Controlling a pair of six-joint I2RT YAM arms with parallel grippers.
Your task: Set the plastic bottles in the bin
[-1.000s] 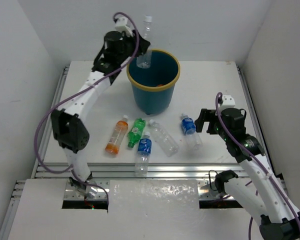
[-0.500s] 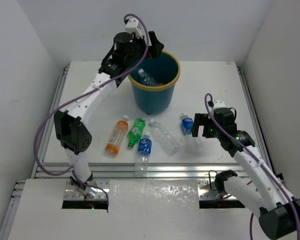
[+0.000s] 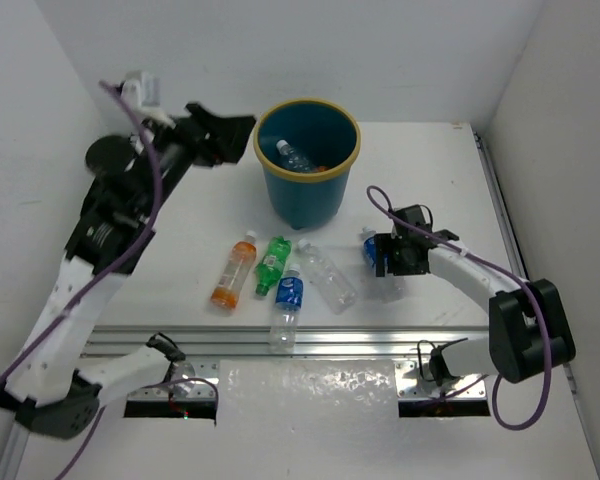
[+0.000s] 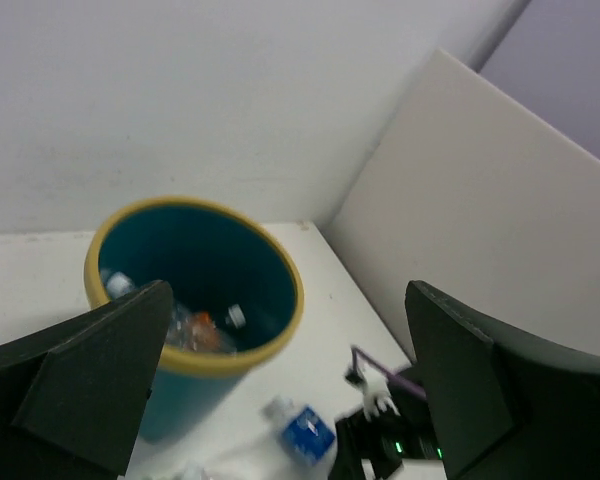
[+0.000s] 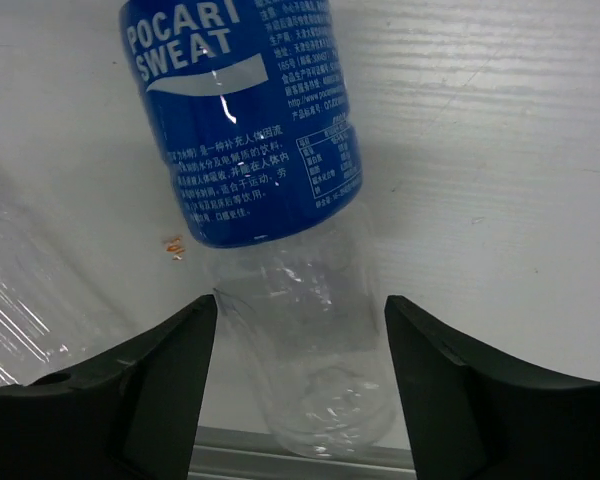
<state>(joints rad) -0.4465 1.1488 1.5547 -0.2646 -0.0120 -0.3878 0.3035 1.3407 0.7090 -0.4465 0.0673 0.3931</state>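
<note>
The teal bin [image 3: 320, 195] with a yellow rim stands at the back centre and holds bottles [image 3: 292, 155], also seen inside the bin [image 4: 130, 415] as bottles [image 4: 195, 330]. My left gripper [image 3: 242, 140] hangs open and empty, up and to the left of the bin. On the table lie an orange bottle [image 3: 233, 270], a green one [image 3: 273, 263], a blue-labelled one [image 3: 288, 295] and a clear one [image 3: 328, 275]. My right gripper [image 5: 301, 302] straddles the clear lower body of another blue-labelled bottle [image 5: 250, 130], which lies flat, with its fingers close beside it.
A metal rail [image 3: 310, 340] runs along the table's near edge, just below the bottles. White walls close in on the left, back and right. The right arm's purple cable [image 3: 380, 205] loops above its gripper.
My left gripper has dropped a clear bottle into the bin, opened, and swung away to the left. My right gripper has moved left and down over the blue-labelled bottle, and its jaws have narrowed.
</note>
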